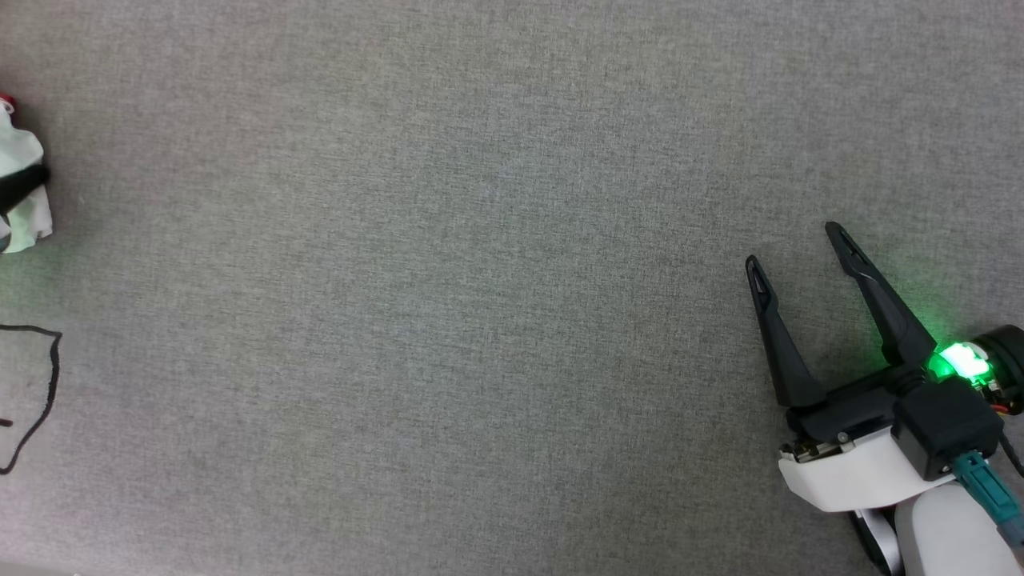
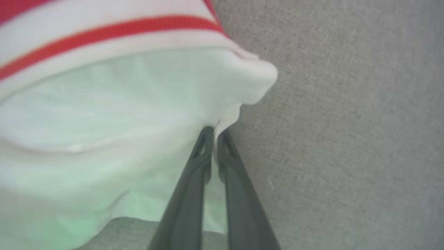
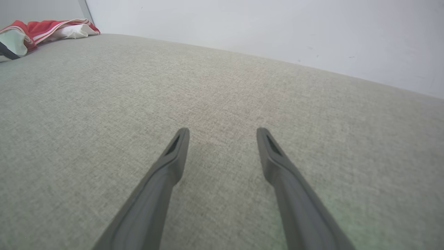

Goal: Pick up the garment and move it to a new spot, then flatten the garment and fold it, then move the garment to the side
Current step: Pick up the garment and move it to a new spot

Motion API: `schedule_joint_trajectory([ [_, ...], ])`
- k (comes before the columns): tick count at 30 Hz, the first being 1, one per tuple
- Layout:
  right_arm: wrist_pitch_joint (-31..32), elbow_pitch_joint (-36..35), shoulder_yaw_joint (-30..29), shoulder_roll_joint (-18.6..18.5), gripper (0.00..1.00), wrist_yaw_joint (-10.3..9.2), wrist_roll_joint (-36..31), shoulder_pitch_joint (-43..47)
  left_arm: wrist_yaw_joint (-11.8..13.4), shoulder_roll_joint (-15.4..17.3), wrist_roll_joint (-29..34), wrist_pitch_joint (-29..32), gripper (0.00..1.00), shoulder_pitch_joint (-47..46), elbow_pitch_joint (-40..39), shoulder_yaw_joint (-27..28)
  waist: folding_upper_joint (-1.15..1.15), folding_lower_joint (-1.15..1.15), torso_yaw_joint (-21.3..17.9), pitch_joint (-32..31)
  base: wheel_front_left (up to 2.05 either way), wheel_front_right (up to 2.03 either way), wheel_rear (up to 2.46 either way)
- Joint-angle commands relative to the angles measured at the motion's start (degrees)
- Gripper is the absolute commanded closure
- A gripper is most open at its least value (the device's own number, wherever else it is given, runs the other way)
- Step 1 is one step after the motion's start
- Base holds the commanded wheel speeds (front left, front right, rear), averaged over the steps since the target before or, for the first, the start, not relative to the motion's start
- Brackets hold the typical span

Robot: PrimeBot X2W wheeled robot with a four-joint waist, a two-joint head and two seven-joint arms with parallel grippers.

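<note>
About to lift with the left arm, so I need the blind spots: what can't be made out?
Head view: the garment is cut off by the left edge; its spread and print are out of frame.
Left wrist view: close and blurred; how many layers the left end effector pinches is unclear.
Right wrist view: the garment is small, cut by the left edge.
Head view: the black line runs off the left edge.

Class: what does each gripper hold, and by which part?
The left gripper pinches the garment by a white fabric edge; the right gripper holds nothing.
</note>
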Motion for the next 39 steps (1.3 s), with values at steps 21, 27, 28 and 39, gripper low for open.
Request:
schedule_joint_trajectory([
  [21,0.1,7.5,-1.4,4.4,0.00,-0.09,2.8,1.1,-0.1,5.2,9.0,-34.3,1.00,-1.4,-7.7,-7.5,0.00,0.01,-2.2,-19.1,0.00,0.00,0.00],
  [27,0.1,8.4,-2.9,5.5,0.00,-0.09,3.6,2.1,0.4,4.2,14.2,-40.0,1.00,-5.5,-12.6,-9.7,0.00,0.01,-4.4,-23.6,0.00,0.00,0.00],
  [28,0.1,8.5,-3.0,5.6,0.00,-0.08,3.7,2.3,0.7,3.8,15.0,-40.5,1.00,-6.5,-13.5,-10.1,0.00,0.01,-4.8,-24.2,0.00,0.00,0.00],
  [39,0.1,9.3,-4.6,6.0,0.00,-0.09,7.1,3.3,5.5,-7.7,20.1,-41.0,1.00,-16.6,-23.7,-15.3,0.00,0.01,-13.3,-28.3,0.00,0.00,0.00],
])
